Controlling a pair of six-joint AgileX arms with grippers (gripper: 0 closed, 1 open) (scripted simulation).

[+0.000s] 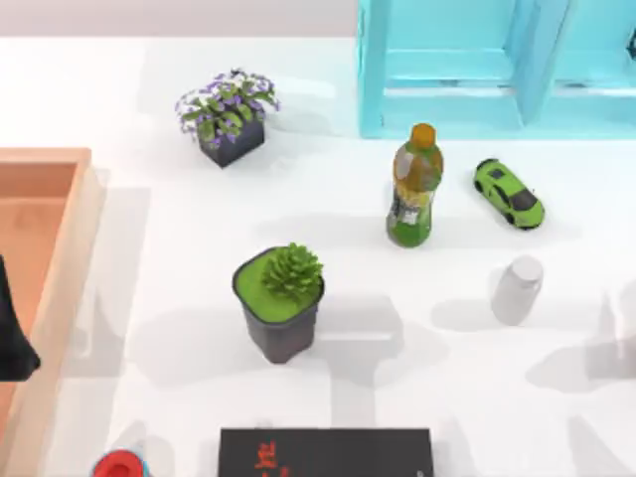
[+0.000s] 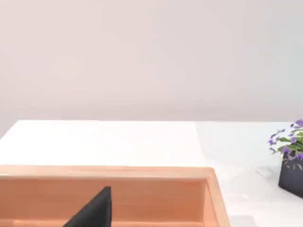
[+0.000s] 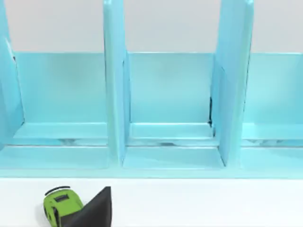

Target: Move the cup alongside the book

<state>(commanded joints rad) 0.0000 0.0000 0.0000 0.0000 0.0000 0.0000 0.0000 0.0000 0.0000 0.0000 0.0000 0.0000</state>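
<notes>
The left tool [image 1: 12, 343] sits at the left edge of the top view, a dark shape over the wooden tray [image 1: 70, 258]; whether its fingers are apart or together cannot be told. In the left wrist view a dark finger [image 2: 94, 210] stands before the tray wall [image 2: 142, 194].

In the right wrist view a dark finger [image 3: 94, 210] of the right tool partly covers the green toy car [image 3: 59, 205], in front of the blue shelf unit [image 3: 170, 94]; its state cannot be told.

The table [image 1: 149, 397] is plain white, backed by a pale wall [image 2: 151, 56].

- The cup [image 1: 518, 289] stands right of centre in the top view, below the green toy car and lower right of the green bottle [image 1: 414, 187].
- The book [image 1: 326, 452] lies at the bottom edge, centre, well apart from the cup.
- A plant pot [image 1: 280, 303] stands above the book.
- A flower pot [image 1: 229, 119] stands at upper left.
- A red-topped round thing [image 1: 119, 464] lies at lower left.
</notes>
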